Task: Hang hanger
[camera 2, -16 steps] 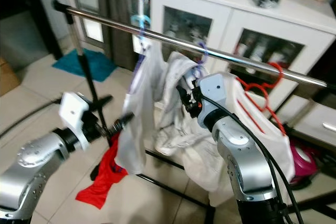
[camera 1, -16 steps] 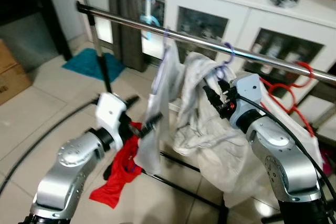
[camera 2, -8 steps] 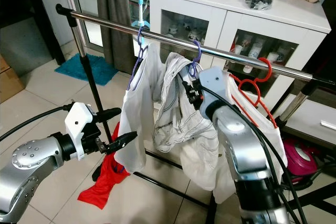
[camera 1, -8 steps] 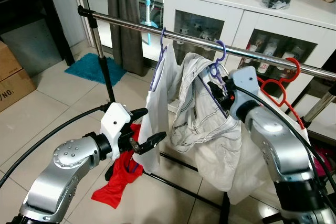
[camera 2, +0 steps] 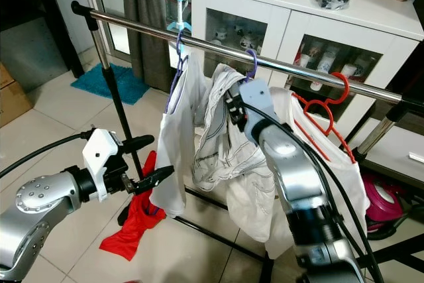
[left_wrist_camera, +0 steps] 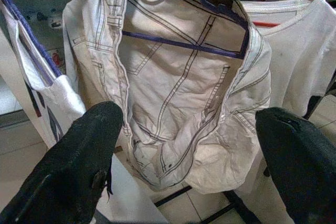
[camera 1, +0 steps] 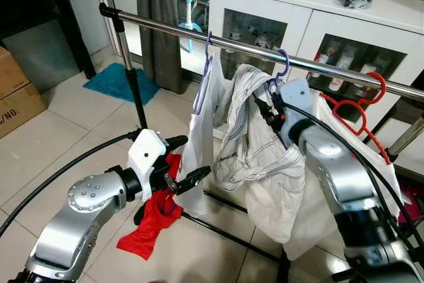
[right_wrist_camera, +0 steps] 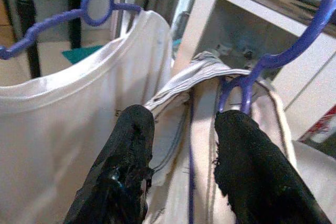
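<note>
A purple hanger (camera 1: 281, 71) carrying white stitched shorts (camera 1: 255, 144) hangs with its hook over the chrome rail (camera 1: 165, 28). My right gripper (right_wrist_camera: 185, 116) is open just under that hook. The hanger's neck (right_wrist_camera: 235, 94) rises right beside one finger (right_wrist_camera: 247, 156), and the waistband lies between the two fingers. Lower down on the left, my left gripper (camera 1: 197, 156) is open and holds nothing. It points at the hem of a white T-shirt (camera 1: 199, 130), which hangs on a second purple hanger (camera 1: 207, 51). The shorts (left_wrist_camera: 178, 93) face it in the left wrist view.
A red hanger (camera 1: 361, 107) with a white shirt hangs further right on the rail. A red cloth (camera 1: 149, 220) lies on the tiled floor by the rack's base. A white glass-door cabinet (camera 1: 311, 4) stands behind. On the left are a teal mat (camera 1: 116, 81), a cardboard box (camera 1: 13, 91) and a black cable (camera 1: 59, 170).
The view was blurred a second ago and has steadied. The purple hanger's hook stays over the rail. My right arm has shifted slightly left. The left arm has moved and turned a little.
</note>
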Available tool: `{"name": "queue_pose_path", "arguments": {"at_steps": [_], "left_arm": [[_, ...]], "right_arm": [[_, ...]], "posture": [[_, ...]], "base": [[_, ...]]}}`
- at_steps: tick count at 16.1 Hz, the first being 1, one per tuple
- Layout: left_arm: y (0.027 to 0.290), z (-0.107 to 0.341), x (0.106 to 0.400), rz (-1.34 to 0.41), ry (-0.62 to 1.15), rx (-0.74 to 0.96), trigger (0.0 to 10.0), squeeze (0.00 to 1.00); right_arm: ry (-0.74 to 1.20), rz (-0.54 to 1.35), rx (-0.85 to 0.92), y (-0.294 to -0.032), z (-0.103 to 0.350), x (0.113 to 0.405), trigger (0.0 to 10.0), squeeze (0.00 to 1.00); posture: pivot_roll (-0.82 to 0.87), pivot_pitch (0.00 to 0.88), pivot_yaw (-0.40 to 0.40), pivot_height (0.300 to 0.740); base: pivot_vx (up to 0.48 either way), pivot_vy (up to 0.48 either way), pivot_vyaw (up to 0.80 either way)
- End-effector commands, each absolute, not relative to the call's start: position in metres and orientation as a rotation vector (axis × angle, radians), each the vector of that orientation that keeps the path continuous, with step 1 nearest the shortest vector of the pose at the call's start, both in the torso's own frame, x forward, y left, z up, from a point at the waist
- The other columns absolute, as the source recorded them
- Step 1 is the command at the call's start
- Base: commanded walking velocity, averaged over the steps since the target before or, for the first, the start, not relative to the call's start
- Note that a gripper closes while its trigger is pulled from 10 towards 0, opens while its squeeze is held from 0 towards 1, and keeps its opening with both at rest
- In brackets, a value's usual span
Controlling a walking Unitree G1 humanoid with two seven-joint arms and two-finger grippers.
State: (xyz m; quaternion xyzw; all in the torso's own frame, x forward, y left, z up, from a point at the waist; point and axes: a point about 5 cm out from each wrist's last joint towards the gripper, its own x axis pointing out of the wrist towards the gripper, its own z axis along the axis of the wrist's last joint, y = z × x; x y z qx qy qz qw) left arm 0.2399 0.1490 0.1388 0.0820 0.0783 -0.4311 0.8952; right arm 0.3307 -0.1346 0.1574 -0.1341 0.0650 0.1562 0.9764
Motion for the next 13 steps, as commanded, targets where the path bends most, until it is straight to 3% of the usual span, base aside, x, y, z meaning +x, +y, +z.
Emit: {"name": "queue_pose_path", "arguments": {"at_steps": [1,13], "left_arm": [[0.146,0.140,0.240,-0.911,0.156,0.187,10.0,0.00],[0.146,0.137,0.238,-0.916,0.162,0.188,10.0,0.00]], "right_arm": [[0.131,0.283,-0.284,-0.138,0.159,0.335,10.0,0.00],[0.171,0.141,-0.363,-0.149,0.156,0.350,10.0,0.00]], "posture": [[0.01,0.000,-0.033,0.740],[0.01,0.000,-0.035,0.740]], "base": [[0.000,0.000,0.00],[0.000,0.000,0.00]]}}
